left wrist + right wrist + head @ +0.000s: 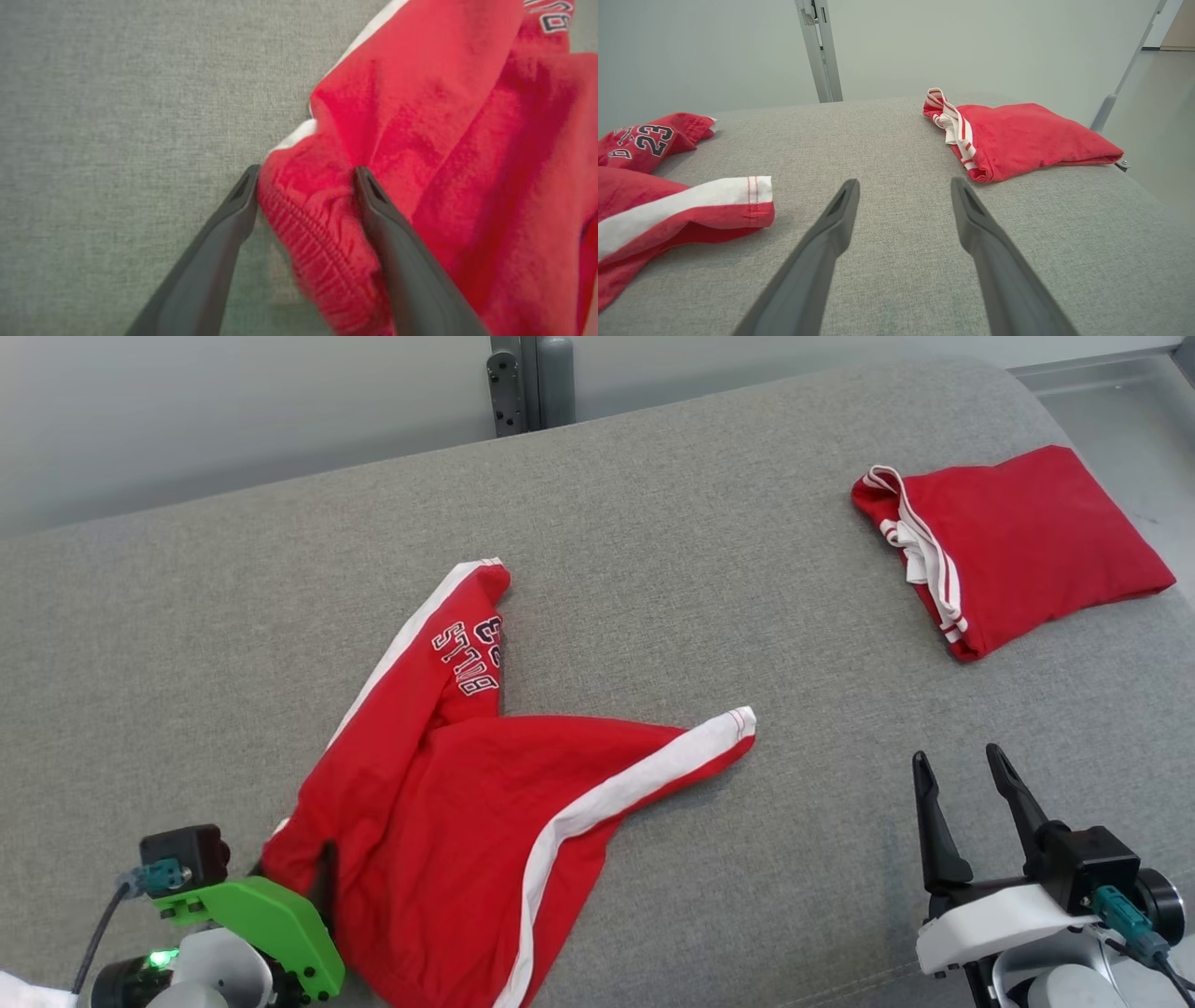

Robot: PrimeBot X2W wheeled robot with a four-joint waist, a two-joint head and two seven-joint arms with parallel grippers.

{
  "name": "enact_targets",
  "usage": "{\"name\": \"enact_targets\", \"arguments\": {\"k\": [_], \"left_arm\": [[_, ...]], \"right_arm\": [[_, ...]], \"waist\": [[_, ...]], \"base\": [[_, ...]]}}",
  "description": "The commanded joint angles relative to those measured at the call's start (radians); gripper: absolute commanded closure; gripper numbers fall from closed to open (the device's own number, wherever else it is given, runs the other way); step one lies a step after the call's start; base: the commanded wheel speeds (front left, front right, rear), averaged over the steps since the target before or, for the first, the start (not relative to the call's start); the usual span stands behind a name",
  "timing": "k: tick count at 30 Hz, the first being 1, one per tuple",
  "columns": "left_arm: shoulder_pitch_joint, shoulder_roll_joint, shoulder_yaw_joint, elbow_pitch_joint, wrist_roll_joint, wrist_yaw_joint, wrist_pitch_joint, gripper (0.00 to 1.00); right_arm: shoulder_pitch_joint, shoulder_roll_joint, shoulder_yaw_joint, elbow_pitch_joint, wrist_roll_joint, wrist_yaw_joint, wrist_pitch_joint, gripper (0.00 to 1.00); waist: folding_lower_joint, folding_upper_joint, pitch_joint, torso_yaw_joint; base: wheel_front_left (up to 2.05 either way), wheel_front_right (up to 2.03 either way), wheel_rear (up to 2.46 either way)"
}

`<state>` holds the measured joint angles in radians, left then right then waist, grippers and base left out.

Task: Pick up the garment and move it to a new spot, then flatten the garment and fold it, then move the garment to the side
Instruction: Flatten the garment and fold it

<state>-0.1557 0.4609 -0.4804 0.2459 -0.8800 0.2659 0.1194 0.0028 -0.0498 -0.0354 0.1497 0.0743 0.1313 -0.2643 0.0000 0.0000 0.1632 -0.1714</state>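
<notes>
Left hand (pixel 306 175) spread astride the shorts (pixel 467 803) waistband (pixel 303 224) at seven o'clock, ready for me to pinch; right hand (pixel 957 756) spread, idle.

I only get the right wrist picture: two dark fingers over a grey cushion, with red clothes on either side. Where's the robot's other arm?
Observer: The left gripper is low at the near left of the grey cushion, at the edge of the red shorts.
Operator: Is it holding them?
Observer: It doesn't look so. Its fingers stand wide apart, with the elastic waistband lying between them.
Operator: How do the shorts lie overall?
Observer: Crumpled in a rough V. One leg points away and carries BULLS lettering.
</notes>
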Motion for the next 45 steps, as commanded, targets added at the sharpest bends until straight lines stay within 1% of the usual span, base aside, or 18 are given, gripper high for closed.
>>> {"name": "enact_targets", "arguments": {"k": [1,3,4,5,10,13,24,25,26,27,28,31,33,34,35,37,40,45], "left_arm": [[-0.011,0.005,-0.012,0.01,-0.01,-0.014,0.021,0.0],[-0.027,0.006,-0.031,0.019,-0.009,-0.043,0.041,0.0],[-0.036,0.001,-0.034,0.024,-0.012,-0.057,0.043,0.65],[-0.05,-0.004,-0.025,0.031,-0.016,-0.063,0.027,1.0],[-0.156,-0.028,0.003,0.088,0.037,-0.046,-0.067,1.0],[-0.245,-0.036,0.007,0.161,0.066,-0.049,-0.106,1.0],[-0.485,-0.053,0.008,0.504,0.13,-0.095,-0.217,1.0],[-0.494,-0.061,0.013,0.532,0.123,-0.099,-0.23,0.97],[-0.501,-0.064,0.014,0.558,0.122,-0.108,-0.242,0.61],[-0.502,-0.068,0.012,0.581,0.121,-0.118,-0.251,0.13],[-0.5,-0.073,0.012,0.597,0.117,-0.129,-0.265,0.0],[-0.468,-0.082,0.017,0.614,0.127,-0.142,-0.336,0.0],[-0.433,-0.085,0.041,0.575,0.137,-0.143,-0.375,0.0],[-0.411,-0.076,0.056,0.538,0.161,-0.125,-0.382,0.0],[-0.393,-0.068,0.09,0.457,0.197,-0.113,-0.385,0.0],[-0.278,-0.089,0.159,0.297,0.258,-0.087,-0.384,0.0],[-0.103,-0.122,0.245,0.082,0.335,-0.078,-0.384,0.0],[0.147,-0.191,0.339,-0.137,0.44,-0.109,-0.384,0.0]], "right_arm": [[-0.011,-0.001,0.001,-0.001,-0.006,-0.001,0.0,0.0],[-0.012,-0.002,0.001,0.0,-0.006,-0.001,0.0,0.0],[-0.014,-0.002,0.0,-0.001,-0.005,-0.001,0.0,0.0],[-0.017,-0.001,-0.001,-0.002,-0.004,-0.001,0.0,0.0],[-0.027,-0.001,-0.007,-0.005,-0.002,-0.001,0.0,0.0],[-0.039,-0.001,-0.001,-0.005,0.001,-0.001,0.0,0.0],[-0.062,-0.001,0.009,0.003,-0.013,-0.001,0.0,0.0],[-0.059,-0.001,0.01,0.006,-0.014,-0.001,0.0,0.0],[-0.057,-0.001,0.011,0.008,-0.015,-0.001,0.0,0.0],[-0.054,-0.001,0.011,0.013,-0.016,-0.001,0.0,0.0],[-0.05,-0.002,0.008,0.015,-0.016,-0.001,0.0,0.0],[-0.032,-0.002,-0.005,0.013,-0.017,-0.001,0.0,0.0],[-0.015,-0.007,-0.016,0.005,-0.025,-0.001,0.0,0.0],[-0.008,-0.013,-0.022,-0.002,-0.028,-0.001,0.0,0.0],[0.0,-0.02,-0.023,-0.009,-0.032,-0.001,0.0,0.0],[0.019,-0.032,-0.027,-0.029,-0.043,-0.001,0.0,0.0],[0.037,-0.064,-0.037,-0.051,-0.043,-0.001,0.0,0.0],[0.042,-0.097,-0.054,-0.071,-0.033,-0.001,0.0,0.0]], "waist": [[0.0,0.0,0.006,-0.002],[0.0,0.0,0.012,-0.005],[0.0,0.0,0.017,-0.007],[0.0,0.0,0.023,-0.009],[0.0,0.0,0.051,-0.007],[0.0,0.0,0.071,-0.008],[0.0,0.0,0.107,-0.034],[0.0,0.0,0.104,-0.035],[0.0,0.0,0.1,-0.036],[0.0,0.0,0.093,-0.037],[0.0,0.0,0.083,-0.037],[0.0,0.0,0.042,-0.031],[0.0,0.0,0.008,-0.021],[0.0,0.0,-0.011,-0.013],[0.0,0.0,-0.025,-0.005],[0.0,0.0,-0.057,0.015],[0.0,0.0,-0.101,0.041],[0.0,0.0,-0.138,0.068]], "base": [[0.0,0.0,0.0],[0.0,0.0,0.0],[0.0,0.0,0.0],[0.0,0.0,0.0],[0.0,0.0,0.0],[0.0,0.0,0.0],[0.0,0.0,0.0],[0.0,0.0,0.0],[0.0,0.0,0.0],[0.0,0.0,0.0],[0.0,0.0,0.0],[0.0,0.0,0.0],[0.0,0.0,0.0],[0.0,0.0,0.0],[0.0,0.0,0.0],[0.0,0.0,0.0],[0.0,0.0,0.0],[0.0,0.0,0.0]]}}
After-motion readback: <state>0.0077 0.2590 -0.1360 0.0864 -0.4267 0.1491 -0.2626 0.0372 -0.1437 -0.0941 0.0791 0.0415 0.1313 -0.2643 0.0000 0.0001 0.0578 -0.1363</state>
